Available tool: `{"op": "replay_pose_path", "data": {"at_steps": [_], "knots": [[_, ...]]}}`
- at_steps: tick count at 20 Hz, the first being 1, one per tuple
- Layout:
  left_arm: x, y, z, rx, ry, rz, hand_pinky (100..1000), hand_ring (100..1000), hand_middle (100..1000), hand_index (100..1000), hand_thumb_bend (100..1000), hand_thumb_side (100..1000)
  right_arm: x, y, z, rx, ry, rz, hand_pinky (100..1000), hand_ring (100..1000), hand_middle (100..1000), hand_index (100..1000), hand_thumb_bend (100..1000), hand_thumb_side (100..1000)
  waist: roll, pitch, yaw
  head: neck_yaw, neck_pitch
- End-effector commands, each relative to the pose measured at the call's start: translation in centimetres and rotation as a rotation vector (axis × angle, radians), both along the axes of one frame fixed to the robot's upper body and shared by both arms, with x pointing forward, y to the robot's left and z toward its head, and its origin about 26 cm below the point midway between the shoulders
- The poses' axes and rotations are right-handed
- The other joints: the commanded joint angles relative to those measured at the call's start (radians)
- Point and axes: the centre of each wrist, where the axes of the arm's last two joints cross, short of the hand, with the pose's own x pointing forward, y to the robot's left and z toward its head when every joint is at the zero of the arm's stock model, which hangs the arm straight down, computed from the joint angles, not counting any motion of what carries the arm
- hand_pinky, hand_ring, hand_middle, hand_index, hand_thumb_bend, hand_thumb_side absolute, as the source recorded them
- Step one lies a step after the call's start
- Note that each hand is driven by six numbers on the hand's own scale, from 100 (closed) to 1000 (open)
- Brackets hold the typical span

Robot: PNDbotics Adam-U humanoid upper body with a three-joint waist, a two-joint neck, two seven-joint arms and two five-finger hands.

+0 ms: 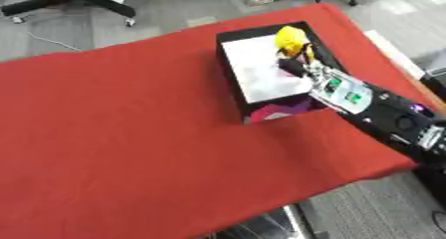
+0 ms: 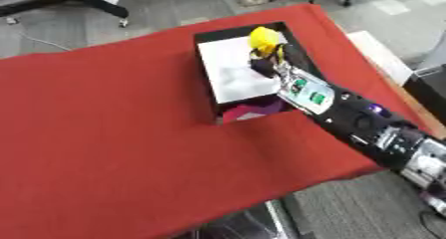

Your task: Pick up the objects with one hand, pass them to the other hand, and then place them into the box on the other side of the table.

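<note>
A black box (image 1: 229,68) with a white floor stands on the red tablecloth at the upper right. My right hand (image 1: 296,63) reaches over the box from the lower right. Its fingers are curled round a yellow object (image 1: 289,38), which is held above the box's far right corner. The black forearm (image 1: 383,108) crosses the table's right edge. My left hand shows in neither view.
The red cloth (image 1: 131,123) covers the whole table, bare to the left of the box. A pink and white patch (image 1: 278,111) shows on the box's near side. Chair legs (image 1: 78,1) and grey floor lie beyond the far edge.
</note>
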Motion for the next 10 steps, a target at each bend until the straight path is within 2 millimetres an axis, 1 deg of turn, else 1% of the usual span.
{"op": "replay_pose_path", "data": {"at_steps": [1, 2, 3, 4, 5, 6, 7, 8, 9, 10], "knots": [[-0.2, 0.1, 0.7, 0.017, -0.024, -0.002, 774, 713, 667, 758, 171, 814, -0.8, 0.2, 2.2, -0.361, -0.049, -0.324, 904, 1000, 903, 1000, 100, 576, -0.006, -0.012, 0.003, -0.004, -0.003], [-0.2, 0.1, 0.7, 0.018, -0.023, -0.001, 774, 713, 667, 759, 172, 814, -1.2, 0.5, 2.5, -0.374, -0.022, -0.273, 961, 1000, 919, 1000, 100, 573, -0.008, -0.012, 0.003, -0.005, -0.003], [-0.2, 0.1, 0.6, 0.019, -0.021, 0.0, 774, 714, 668, 760, 173, 815, -1.6, 0.7, 3.2, -0.382, 0.007, -0.219, 1000, 1000, 951, 1000, 100, 603, -0.009, -0.013, 0.003, -0.004, -0.003], [-0.2, 0.2, 0.6, 0.021, -0.019, 0.002, 774, 714, 668, 760, 173, 815, -1.8, 0.7, 4.0, -0.392, 0.042, -0.169, 1000, 1000, 963, 1000, 100, 606, -0.011, -0.014, 0.003, -0.002, -0.003], [-0.3, 0.2, 0.6, 0.023, -0.017, 0.004, 774, 715, 669, 760, 172, 816, -2.0, 0.6, 4.9, -0.409, 0.083, -0.126, 1000, 1000, 982, 1000, 188, 613, -0.012, -0.015, 0.002, 0.0, -0.003], [-0.3, 0.3, 0.6, 0.026, -0.015, 0.005, 774, 715, 669, 760, 172, 816, -2.1, 0.5, 5.9, -0.432, 0.133, -0.086, 1000, 1000, 990, 1000, 225, 621, -0.014, -0.016, 0.001, 0.001, -0.003], [-0.3, 0.3, 0.6, 0.028, -0.014, 0.007, 774, 715, 670, 761, 172, 817, -2.2, 0.5, 6.9, -0.461, 0.182, -0.057, 1000, 1000, 1000, 1000, 283, 620, -0.015, -0.017, 0.0, 0.003, -0.003], [-0.3, 0.4, 0.6, 0.031, -0.013, 0.01, 775, 715, 670, 761, 172, 818, -2.3, 0.5, 7.9, -0.488, 0.231, -0.034, 1000, 1000, 1000, 1000, 317, 612, -0.016, -0.018, -0.001, 0.004, -0.003], [-0.3, 0.5, 0.6, 0.033, -0.012, 0.012, 775, 716, 671, 761, 172, 818, -2.4, 0.7, 8.9, -0.52, 0.277, -0.018, 1000, 993, 1000, 1000, 375, 569, -0.017, -0.019, -0.003, 0.006, -0.003], [-0.3, 0.5, 0.6, 0.035, -0.011, 0.016, 775, 716, 671, 761, 172, 818, -2.6, 1.1, 10.1, -0.554, 0.319, -0.009, 1000, 991, 1000, 1000, 385, 545, -0.018, -0.02, -0.004, 0.008, -0.003]]}}
